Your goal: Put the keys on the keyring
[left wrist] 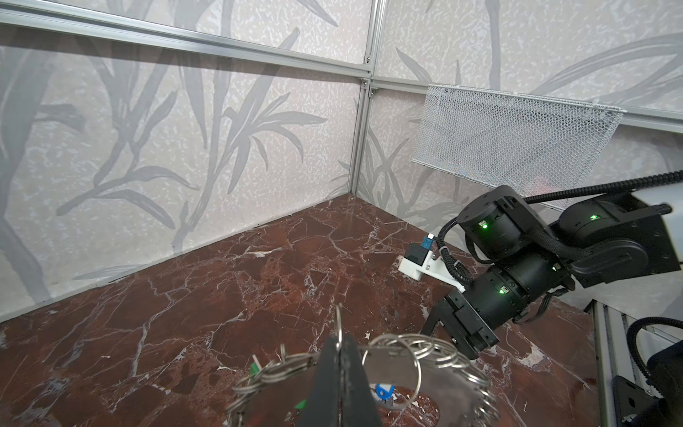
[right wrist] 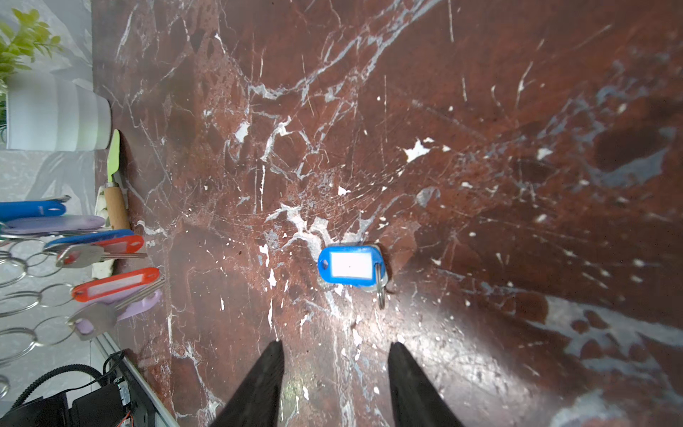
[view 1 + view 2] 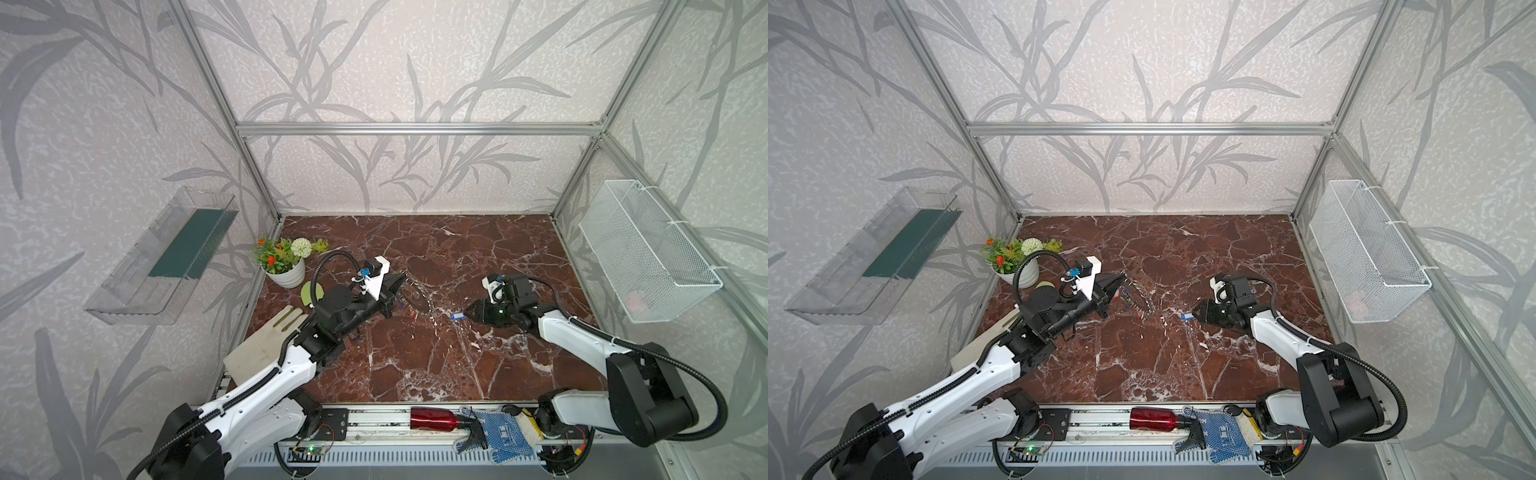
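My left gripper [image 1: 342,345] is shut on a small ring at the rim of the keyring [image 1: 447,384], a flat grey plate fringed with silver rings, and holds it tilted above the table. In both top views the keyring [image 3: 1142,297] hangs just right of the left gripper [image 3: 1121,277]. Keys with red [image 2: 114,284], blue [image 2: 29,209] and lilac tags dangle from it. One key with a blue tag [image 2: 350,265] lies flat on the marble, a silver ring at its end. My right gripper [image 2: 336,344] is open just short of it, nothing between its fingers. The blue tag [image 3: 457,316] lies at the right gripper's [image 3: 467,313] tip.
A white flower pot [image 3: 286,272], a round green-headed paddle [image 3: 309,293] and a beige glove [image 3: 266,336] sit at the table's left edge. A wire basket [image 3: 648,253] hangs on the right wall, a clear bin [image 3: 166,253] on the left. A red bottle [image 3: 432,417] and a dotted glove [image 3: 503,432] lie on the front rail.
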`<move>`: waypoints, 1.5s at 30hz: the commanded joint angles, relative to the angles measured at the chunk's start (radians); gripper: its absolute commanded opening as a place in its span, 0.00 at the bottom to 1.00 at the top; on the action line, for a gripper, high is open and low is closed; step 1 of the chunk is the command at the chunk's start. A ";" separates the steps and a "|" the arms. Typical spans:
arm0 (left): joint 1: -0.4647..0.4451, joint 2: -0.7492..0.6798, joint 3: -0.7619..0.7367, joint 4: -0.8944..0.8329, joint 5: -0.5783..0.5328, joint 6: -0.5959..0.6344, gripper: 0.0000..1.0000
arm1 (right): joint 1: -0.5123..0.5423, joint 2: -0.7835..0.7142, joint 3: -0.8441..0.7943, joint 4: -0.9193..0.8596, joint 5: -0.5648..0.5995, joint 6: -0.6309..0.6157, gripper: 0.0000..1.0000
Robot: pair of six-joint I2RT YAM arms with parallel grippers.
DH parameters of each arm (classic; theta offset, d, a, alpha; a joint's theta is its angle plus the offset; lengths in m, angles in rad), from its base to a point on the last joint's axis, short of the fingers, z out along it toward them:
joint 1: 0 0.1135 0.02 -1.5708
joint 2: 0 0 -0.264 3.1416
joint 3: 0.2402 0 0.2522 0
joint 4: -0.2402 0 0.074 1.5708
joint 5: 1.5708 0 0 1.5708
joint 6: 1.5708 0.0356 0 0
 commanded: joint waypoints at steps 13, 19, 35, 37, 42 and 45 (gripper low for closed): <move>0.002 -0.010 0.046 0.058 0.017 0.004 0.00 | -0.001 0.128 0.075 0.004 0.037 -0.059 0.33; 0.001 -0.007 0.048 0.055 0.020 0.004 0.00 | -0.001 0.164 0.096 0.001 0.040 -0.073 0.29; 0.006 -0.004 0.049 0.059 0.027 0.000 0.00 | -0.001 0.199 0.109 -0.014 0.039 -0.089 0.16; 0.006 -0.005 0.049 0.059 0.029 0.000 0.00 | -0.001 0.202 0.109 -0.016 0.040 -0.092 0.15; 0.007 -0.007 0.051 0.059 0.031 -0.001 0.00 | -0.002 0.208 0.108 -0.015 0.040 -0.093 0.13; 0.008 -0.007 0.051 0.059 0.034 -0.003 0.00 | -0.001 0.210 0.110 -0.017 0.041 -0.094 0.14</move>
